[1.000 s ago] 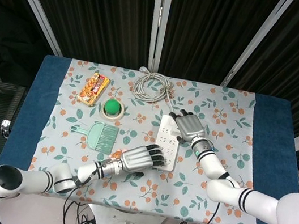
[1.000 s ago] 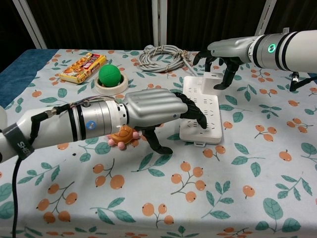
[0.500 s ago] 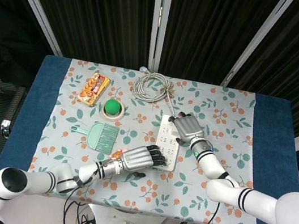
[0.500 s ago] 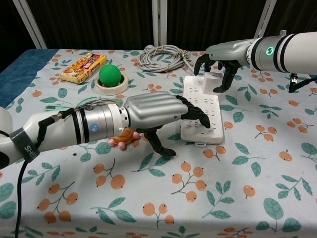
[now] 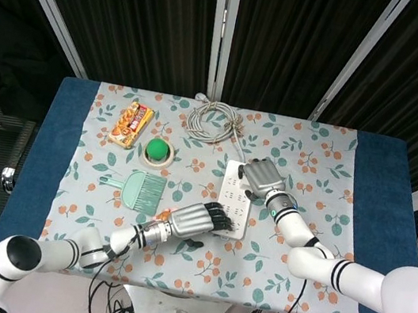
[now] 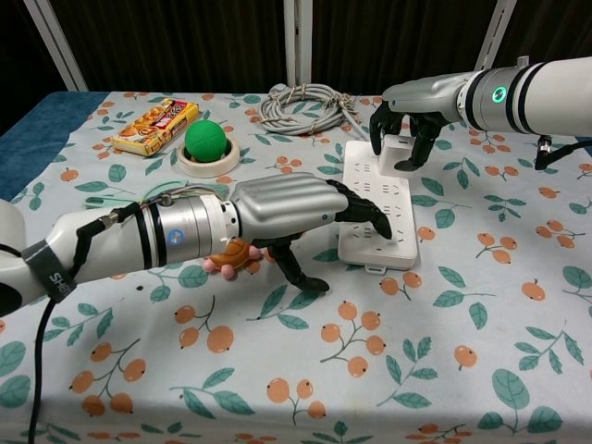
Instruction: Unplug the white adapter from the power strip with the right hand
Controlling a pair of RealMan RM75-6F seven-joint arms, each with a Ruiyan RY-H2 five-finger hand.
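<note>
A white power strip (image 6: 375,211) (image 5: 235,203) lies on the floral tablecloth. The white adapter (image 6: 396,151) stands plugged into its far end. My right hand (image 6: 407,118) (image 5: 263,178) arches over the adapter, thumb on its right side and fingers on its left, and grips it. In the head view this hand hides the adapter. My left hand (image 6: 291,205) (image 5: 197,220) reaches from the left and presses its dark fingertips (image 6: 370,215) on the strip's near half, with the thumb down on the cloth.
A small orange and pink toy (image 6: 231,255) lies under my left palm. A green ball on a ring (image 6: 205,141), a snack packet (image 6: 155,125) and a coiled grey cable (image 6: 305,104) sit at the back. A green brush (image 5: 143,190) lies left of the strip.
My right hand has come down and closed its fingers around the adapter. My left hand stays pressed on the strip, which has barely shifted.
</note>
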